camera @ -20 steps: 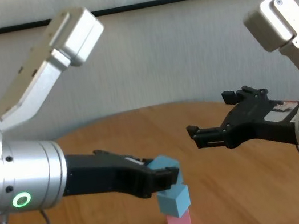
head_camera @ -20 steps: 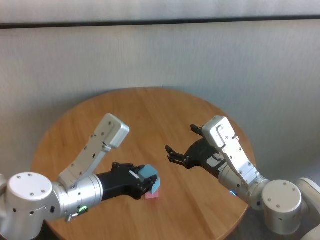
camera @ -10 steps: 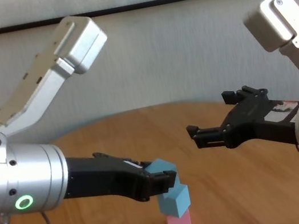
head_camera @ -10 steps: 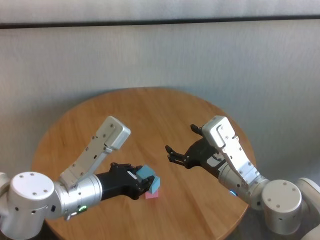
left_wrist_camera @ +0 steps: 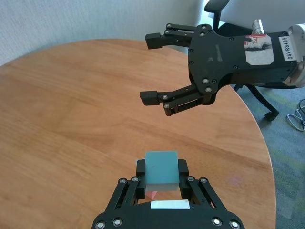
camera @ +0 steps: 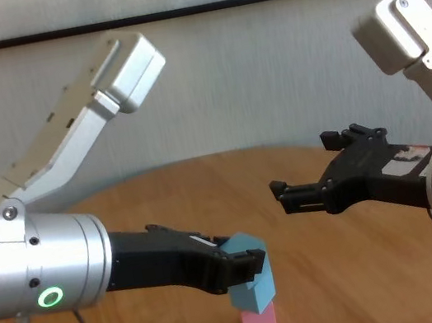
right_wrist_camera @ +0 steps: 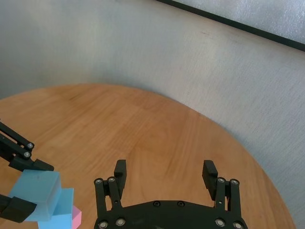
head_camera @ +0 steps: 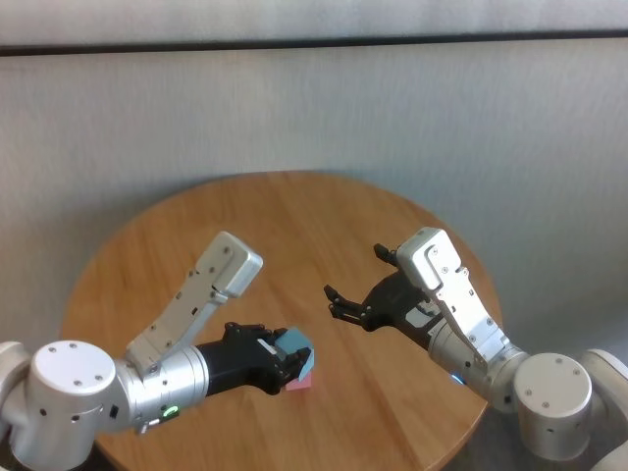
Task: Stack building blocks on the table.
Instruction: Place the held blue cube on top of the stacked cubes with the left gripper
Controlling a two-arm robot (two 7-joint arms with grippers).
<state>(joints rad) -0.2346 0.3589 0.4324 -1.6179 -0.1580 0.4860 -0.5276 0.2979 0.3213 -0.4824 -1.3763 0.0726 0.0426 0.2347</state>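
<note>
On the round wooden table a pink block carries a light blue block. My left gripper is shut on a second light blue block, which sits tilted right on top of the lower blue one, apparently touching it. In the left wrist view the held block fills the space between the fingers, and a sliver of pink peeks out beneath. My right gripper hovers open and empty above the table, beyond and to the right of the stack.
The stack stands near the table's middle. Beyond the table's rim lie carpeted floor and an office chair. A grey wall runs behind the table.
My left gripper has lowered the held blue block from just above the stack onto the blue block below. The right arm has stayed still.
</note>
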